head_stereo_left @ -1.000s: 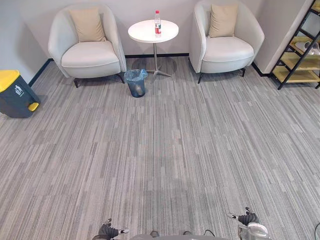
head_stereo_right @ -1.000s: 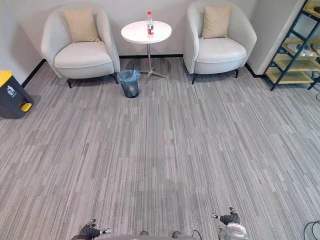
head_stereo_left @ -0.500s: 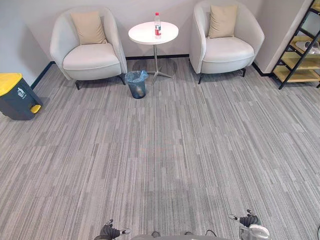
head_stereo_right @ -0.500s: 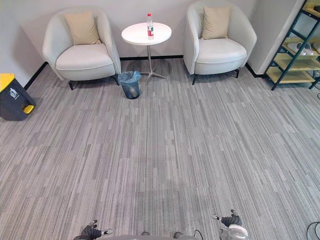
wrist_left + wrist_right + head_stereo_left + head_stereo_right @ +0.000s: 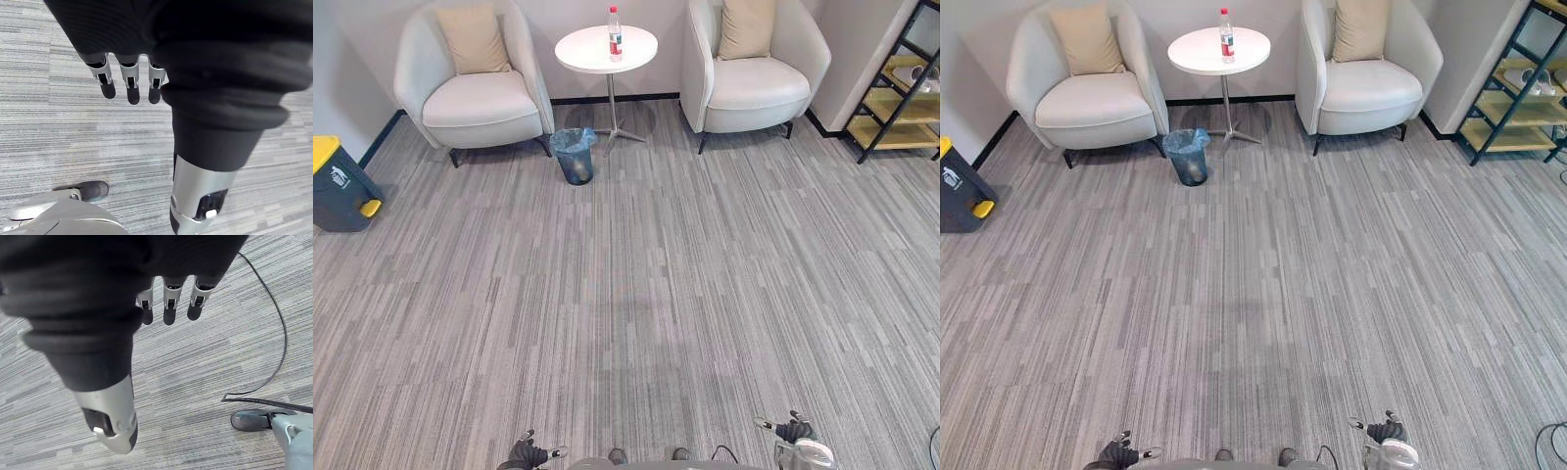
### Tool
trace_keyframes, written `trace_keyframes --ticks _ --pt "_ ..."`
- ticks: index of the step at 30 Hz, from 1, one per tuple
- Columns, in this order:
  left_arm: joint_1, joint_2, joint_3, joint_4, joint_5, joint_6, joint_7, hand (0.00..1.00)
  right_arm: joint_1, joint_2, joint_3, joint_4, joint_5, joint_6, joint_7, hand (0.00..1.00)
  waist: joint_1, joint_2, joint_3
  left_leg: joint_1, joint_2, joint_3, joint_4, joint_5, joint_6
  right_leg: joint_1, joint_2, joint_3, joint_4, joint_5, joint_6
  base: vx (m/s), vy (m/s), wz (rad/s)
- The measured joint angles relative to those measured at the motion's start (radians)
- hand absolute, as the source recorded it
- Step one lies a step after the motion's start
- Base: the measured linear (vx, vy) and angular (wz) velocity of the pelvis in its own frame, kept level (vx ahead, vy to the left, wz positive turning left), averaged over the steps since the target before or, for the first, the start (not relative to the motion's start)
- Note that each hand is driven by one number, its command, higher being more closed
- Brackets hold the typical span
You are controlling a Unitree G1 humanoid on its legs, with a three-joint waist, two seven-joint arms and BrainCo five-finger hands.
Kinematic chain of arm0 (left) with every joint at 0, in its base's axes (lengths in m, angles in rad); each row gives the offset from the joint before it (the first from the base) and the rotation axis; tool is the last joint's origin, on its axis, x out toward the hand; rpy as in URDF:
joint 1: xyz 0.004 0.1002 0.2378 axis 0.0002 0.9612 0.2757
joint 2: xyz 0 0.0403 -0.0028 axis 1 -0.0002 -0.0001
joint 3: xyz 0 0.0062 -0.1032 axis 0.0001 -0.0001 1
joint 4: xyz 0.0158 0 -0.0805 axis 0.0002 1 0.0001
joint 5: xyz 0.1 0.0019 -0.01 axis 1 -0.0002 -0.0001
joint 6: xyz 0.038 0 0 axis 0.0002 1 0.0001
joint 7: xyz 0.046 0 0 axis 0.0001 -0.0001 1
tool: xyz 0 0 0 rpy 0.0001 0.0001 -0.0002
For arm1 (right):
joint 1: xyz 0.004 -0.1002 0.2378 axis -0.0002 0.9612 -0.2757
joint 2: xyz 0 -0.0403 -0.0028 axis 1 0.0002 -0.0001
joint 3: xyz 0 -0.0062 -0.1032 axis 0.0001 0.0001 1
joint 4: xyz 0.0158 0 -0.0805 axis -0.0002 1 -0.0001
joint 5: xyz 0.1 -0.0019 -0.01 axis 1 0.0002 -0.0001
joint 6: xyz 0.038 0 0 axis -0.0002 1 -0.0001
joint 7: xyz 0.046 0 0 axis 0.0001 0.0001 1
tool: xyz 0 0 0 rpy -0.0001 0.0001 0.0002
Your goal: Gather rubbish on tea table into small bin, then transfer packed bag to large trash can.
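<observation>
Carpet (image 5: 636, 294) in grey stripes is covering the floor between the robot and the far wall. Far across it, a round white surface (image 5: 589, 53) on a thin central leg is standing between two pale seats, the left armchair (image 5: 480, 103) and the right armchair (image 5: 754, 83), each with a tan cushion (image 5: 470, 41) leaning against its back. A clear bottle (image 5: 615, 20) with a red cap and red label is standing upright on the surface, toward its near edge. The small bin (image 5: 574, 164), lined with a blue bag (image 5: 574, 140), is sitting on the carpet just beside the foot of the surface, on its left and near the left armchair's front leg. The large trash can (image 5: 335, 186), dark grey with a yellow lid, is standing by the left wall, well apart from the small bin. A black-framed shelf (image 5: 899, 135) with pale boards is standing at the right.

The left hand (image 5: 129, 81) is hanging low at the robot's side, its fingers (image 5: 105, 78) pointing at a slant toward the carpet and holding nothing. The right hand (image 5: 168, 303) is hanging likewise on the other side, its fingers loosely extended and empty. Both hands are well apart from the bottle and the two bins.
</observation>
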Motion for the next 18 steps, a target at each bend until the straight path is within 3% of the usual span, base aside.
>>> trace_keyframes --ticks 4,7,9,12,15,17,18 --pt "-0.005 0.0 0.0 -0.001 -0.001 0.002 0.0 0.0 -0.024 0.001 -0.004 -0.001 0.0 0.001 -0.002 0.0 0.004 0.01 0.017 -0.069 0.01 0.044 0.104 -0.07 0.02 -0.072 0.001 0.042 0.084 -0.038 0.015 0.03 0.029 -0.34" --pt "-0.006 0.0 0.0 -0.002 -0.003 0.002 0.001 0.0 -0.018 0.011 -0.027 -0.001 0.0 0.001 -0.003 0.0 0.003 0.014 0.034 -0.078 0.004 0.058 0.174 -0.132 0.038 -0.152 -0.02 0.033 0.292 -0.14 0.076 0.07 0.06 -0.18" --pt "-0.006 0.002 0.0 -0.003 -0.012 0.002 0.002 0.0 -0.005 0.027 -0.04 -0.006 0.009 0.002 -0.004 0.0 0.004 0.013 0.041 -0.049 -0.012 0.065 0.179 -0.146 0.048 -0.267 -0.057 -0.009 0.576 -0.177 0.108 0.12 0.094 -0.02" --pt "-0.008 0.007 0.005 -0.004 -0.021 0.003 0.005 0.0 0.022 0.059 -0.038 -0.012 0.022 0.007 -0.003 0.0 0.003 0.006 0.063 0.038 -0.038 0.053 0.153 -0.174 0.071 -0.377 -0.123 -0.074 0.871 -0.203 0.084 0.21 0.042 0.09" --pt "-0.02 0.001 0.009 -0.004 -0.021 0.003 0.007 0.0 0.017 0.061 -0.028 -0.012 0.026 0.007 -0.003 0.0 -0.001 0.012 0.068 0.082 -0.024 0.034 0.13 -0.194 0.075 -0.443 -0.124 -0.127 0.858 -0.236 0.06 0.24 -0.026 0.17" --pt "-0.048 0.002 0.011 -0.004 -0.021 0.004 0.007 0.0 0.009 0.054 -0.017 -0.012 0.027 0.007 -0.003 0.0 -0.014 0.03 0.08 0.114 0.017 0.005 0.101 -0.203 0.067 -0.489 -0.099 -0.191 0.693 -0.22 0.04 0.35 -0.106 0.42" --pt "-0.053 0.003 0.011 -0.003 -0.021 0.004 0.006 0.0 0.008 0.051 -0.011 -0.012 0.027 0.007 -0.003 0.0 -0.028 0.022 0.078 0.126 0.032 -0.015 0.091 -0.203 0.063 -0.493 -0.084 -0.2 0.599 -0.183 0.021 0.52 -0.184 0.73"
